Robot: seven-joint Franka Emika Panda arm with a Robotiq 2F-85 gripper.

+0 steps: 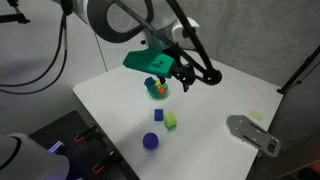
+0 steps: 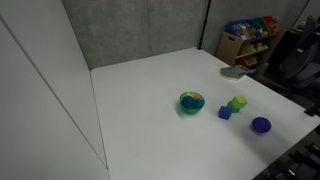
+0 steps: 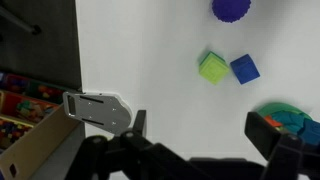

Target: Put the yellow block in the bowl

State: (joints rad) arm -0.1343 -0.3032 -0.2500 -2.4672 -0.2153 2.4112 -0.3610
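The small green bowl [image 1: 157, 89] stands near the middle of the white table and shows in both exterior views [image 2: 191, 102]. In the wrist view it lies at the right edge [image 3: 292, 113], partly behind a finger. A small yellow-orange patch, seemingly the yellow block [image 1: 158, 91], shows inside the bowl next to something blue; its shape is unclear. My gripper [image 1: 181, 76] hangs high above the table. In the wrist view its jaws [image 3: 203, 135] are open and empty over bare table.
A green cube [image 3: 212, 67] and a blue cube [image 3: 244, 68] sit side by side near the bowl, with a round blue-purple object [image 3: 231, 8] beyond them. A grey flat device [image 3: 98, 108] lies at the table edge [image 3: 78, 60]. A box of colourful items stands off the table.
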